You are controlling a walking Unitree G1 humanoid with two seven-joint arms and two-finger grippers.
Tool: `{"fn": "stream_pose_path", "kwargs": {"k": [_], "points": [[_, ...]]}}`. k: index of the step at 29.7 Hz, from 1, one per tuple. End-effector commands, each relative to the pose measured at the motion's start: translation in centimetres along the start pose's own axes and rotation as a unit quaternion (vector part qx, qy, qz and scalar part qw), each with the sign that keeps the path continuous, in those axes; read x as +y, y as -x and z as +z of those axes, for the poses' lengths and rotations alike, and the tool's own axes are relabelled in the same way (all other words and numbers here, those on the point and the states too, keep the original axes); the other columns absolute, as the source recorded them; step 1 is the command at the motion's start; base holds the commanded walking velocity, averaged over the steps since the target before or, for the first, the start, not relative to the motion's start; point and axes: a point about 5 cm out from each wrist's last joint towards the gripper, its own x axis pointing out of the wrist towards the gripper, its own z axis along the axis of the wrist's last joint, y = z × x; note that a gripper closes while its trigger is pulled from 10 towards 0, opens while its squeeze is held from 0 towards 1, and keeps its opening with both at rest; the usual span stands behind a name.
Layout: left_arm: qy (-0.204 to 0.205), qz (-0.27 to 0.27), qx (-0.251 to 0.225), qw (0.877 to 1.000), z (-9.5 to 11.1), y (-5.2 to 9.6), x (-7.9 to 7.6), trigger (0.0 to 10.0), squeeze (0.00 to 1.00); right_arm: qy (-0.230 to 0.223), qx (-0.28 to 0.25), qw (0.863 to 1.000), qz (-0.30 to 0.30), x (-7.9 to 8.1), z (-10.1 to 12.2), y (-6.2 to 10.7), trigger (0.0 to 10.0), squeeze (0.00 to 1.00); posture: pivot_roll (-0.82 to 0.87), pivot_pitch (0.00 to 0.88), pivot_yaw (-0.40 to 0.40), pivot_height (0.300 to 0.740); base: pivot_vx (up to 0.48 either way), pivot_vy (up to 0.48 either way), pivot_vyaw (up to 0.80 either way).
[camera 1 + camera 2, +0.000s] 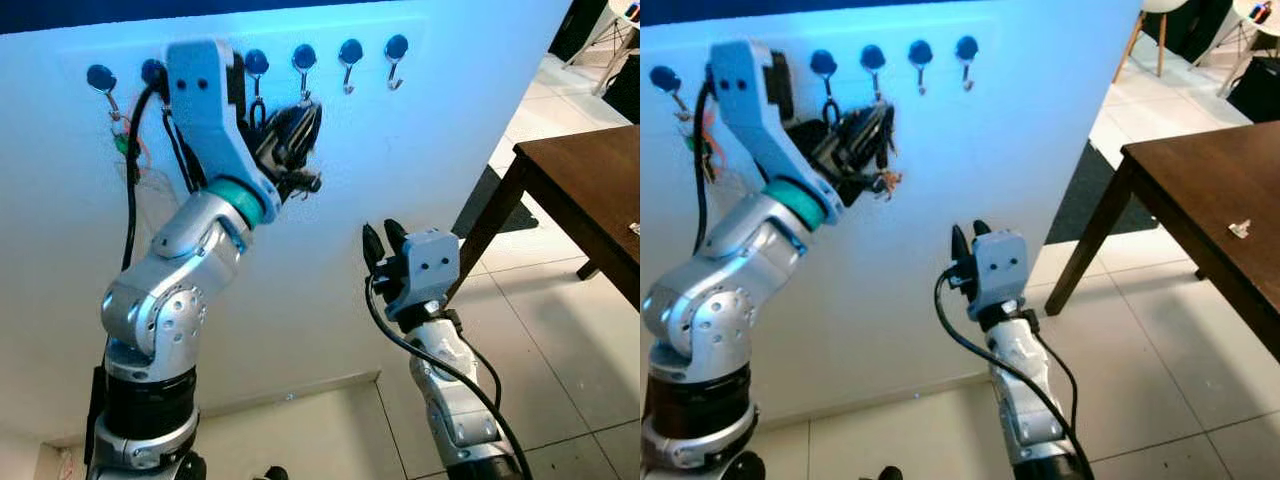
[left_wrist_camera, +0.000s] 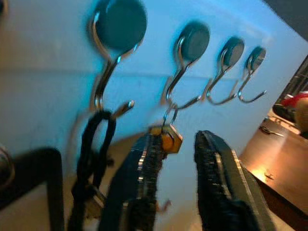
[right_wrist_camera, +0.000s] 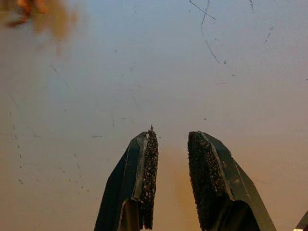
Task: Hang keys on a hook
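Left gripper (image 2: 175, 159) raised to the hook row, jaws released with a gap. Keys (image 2: 168, 137) dangle by their ring from a hook (image 2: 185, 67), just beyond the fingertips. Judged light, rigid, swingy; hold by the ring. Right gripper (image 3: 171, 144) below the hooks, fingers apart, empty.

Brass keys (image 2: 169, 139) dangle by their ring from a wall hook (image 2: 185, 72).

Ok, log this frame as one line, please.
left end effector: open at keys hanging on hook | right end effector: open, idle near wall
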Motion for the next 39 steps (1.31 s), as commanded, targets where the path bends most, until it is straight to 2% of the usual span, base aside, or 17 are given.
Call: {"fn": "stream_pose_path", "kwargs": {"k": [1,2,3,7,12,14,15,16,17,18,20,24,26,28,34,38,39], "points": [[0.011,-0.015,0.005,1.0,-0.1,0.4,0.0,10.0,1.0,-0.003,0.003,1.0,0.002,0.2,-0.2,0.1,10.0,0.0,-0.02,0.075,0.117,0.74,0.0,0.0,0.0],[0.011,-0.015,0.005,1.0,-0.1,0.4,0.0,10.0,1.0,-0.003,0.003,1.0,0.002,0.2,-0.2,0.1,10.0,0.0,-0.02,0.075,0.117,0.74,0.0,0.0,0.0],[0.021,-0.022,0.001,1.0,0.1,0.6,-0.1,10.0,0.04,-0.003,0.003,1.0,0.002,0.2,-0.2,0.1,10.0,0.0,-0.02,0.074,0.117,0.74,0.0,0.0,0.0],[0.044,-0.057,-0.022,0.997,0.8,1.7,-0.1,10.0,0.0,-0.003,0.004,1.0,0.002,0.3,-0.2,0.2,10.0,0.0,-0.01,0.074,0.118,0.74,0.0,0.0,0.0],[0.024,-0.071,-0.027,0.997,0.9,2.5,0.0,10.0,0.0,-0.003,0.004,1.0,0.002,0.3,-0.2,0.2,10.0,0.0,-0.02,0.077,0.12,0.74,0.0,0.0,0.0],[-0.007,-0.067,-0.026,0.997,0.9,3.0,0.2,10.0,0.0,-0.003,0.004,1.0,0.001,0.3,-0.2,0.2,10.0,0.0,-0.02,0.079,0.121,0.74,0.0,0.0,0.0],[-0.049,-0.057,-0.023,0.997,0.8,3.5,0.5,10.0,0.0,-0.003,0.004,1.0,0.001,0.2,-0.1,0.2,10.0,0.0,-0.01,0.083,0.119,0.74,0.0,0.0,0.0],[-0.049,-0.057,-0.023,0.997,0.8,3.5,0.5,10.0,0.0,-0.003,0.004,1.0,0.001,0.2,-0.1,0.2,10.0,0.0,-0.01,0.083,0.119,0.74,0.0,0.0,0.0],[-0.092,-0.048,-0.017,0.994,0.5,4.1,0.7,10.0,0.0,-0.003,0.004,1.0,0.001,0.2,-0.1,0.2,10.0,0.0,-0.01,0.083,0.118,0.74,0.0,0.0,0.0],[-0.092,-0.048,-0.017,0.994,0.5,4.1,0.7,10.0,0.0,-0.003,0.004,1.0,0.001,0.2,-0.1,0.2,10.0,0.0,-0.01,0.083,0.118,0.74,0.0,0.0,0.0],[-0.21,-0.002,0.013,0.978,-1.2,6.1,1.5,10.0,0.0,-0.002,0.005,1.0,0.003,0.1,-0.2,0.2,10.0,0.0,-0.01,0.078,0.115,0.74,0.0,0.0,0.0],[-0.276,0.056,0.045,0.958,-3.3,7.8,2.8,10.0,0.0,-0.001,0.005,1.0,0.006,0.1,-0.2,0.3,10.0,0.0,-0.01,0.078,0.115,0.74,0.0,0.0,0.0],[-0.276,0.056,0.045,0.958,-3.3,7.8,2.8,10.0,0.0,-0.001,0.005,1.0,0.006,0.1,-0.2,0.3,10.0,0.0,-0.01,0.078,0.115,0.74,0.0,0.0,0.0],[-0.279,0.135,0.089,0.946,-5.9,9.9,5.0,10.0,0.0,0.002,0.009,1.0,0.008,0.1,-0.3,0.4,10.0,0.0,-0.03,0.06,0.111,0.74,0.0,0.0,0.0],[-0.26,0.194,0.114,0.939,-7.3,11.5,6.3,10.0,0.0,0.006,0.013,1.0,0.011,0.0,-0.5,0.6,10.0,0.0,-0.04,0.059,0.107,0.74,0.0,0.0,0.0],[-0.259,0.26,0.121,0.922,-7.8,12.4,8.1,10.0,0.0,0.011,0.018,1.0,0.014,-0.1,-0.7,0.8,10.0,0.0,-0.04,0.054,0.099,0.74,0.0,0.0,0.0],[-0.273,0.285,0.12,0.911,-8.0,12.5,8.9,10.0,0.0,0.012,0.021,1.0,0.015,-0.2,-0.8,0.8,10.0,0.0,-0.05,0.046,0.085,0.74,0.0,0.0,0.0]]}}
